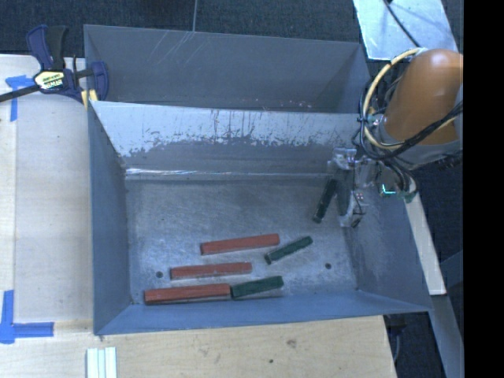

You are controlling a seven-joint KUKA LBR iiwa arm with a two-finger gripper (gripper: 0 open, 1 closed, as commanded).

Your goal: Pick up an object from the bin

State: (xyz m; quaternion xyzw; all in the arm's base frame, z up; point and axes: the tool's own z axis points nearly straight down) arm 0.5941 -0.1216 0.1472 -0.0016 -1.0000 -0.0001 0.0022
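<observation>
6 loose items in grey bin (106, 211). 3 red-brown bars flat on front half of floor, roughly parallel: upper bar (239, 245), middle bar (210, 271), lowest bar (187, 294). 2 green sticks: slanted stick (287, 249) just right of upper bar; level stick (257, 287) touching right end of lowest bar. 1 dark green stick (324, 203), tilted, near right wall, against left side of tool (352, 207), well apart from the rest. Tool's opening and hold: cannot tell.
</observation>
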